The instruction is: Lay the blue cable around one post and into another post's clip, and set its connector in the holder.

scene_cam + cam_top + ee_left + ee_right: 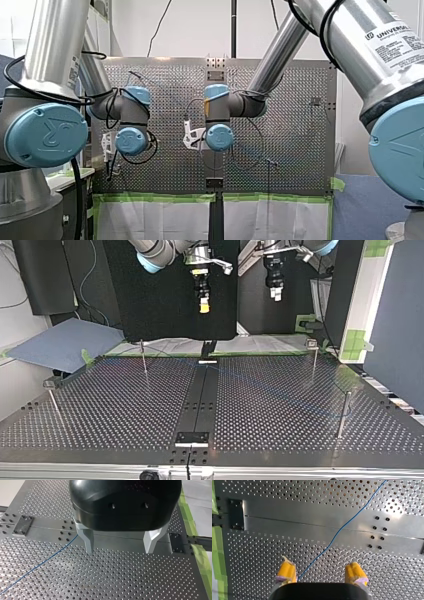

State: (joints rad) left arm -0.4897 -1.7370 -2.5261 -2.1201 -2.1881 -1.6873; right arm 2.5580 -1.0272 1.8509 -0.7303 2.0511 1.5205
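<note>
Blue cable point(342, 528) lies flat on the table point(287, 530) below my left tool point(120, 551) and my right tool point(320, 568), both released

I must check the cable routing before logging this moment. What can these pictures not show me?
Right wrist view: the thin blue cable runs under my right end effector, its end hidden.
Left wrist view: it passes behind my left end effector.
Top view: clips on the slim metal posts too small; connector unseen.
</note>
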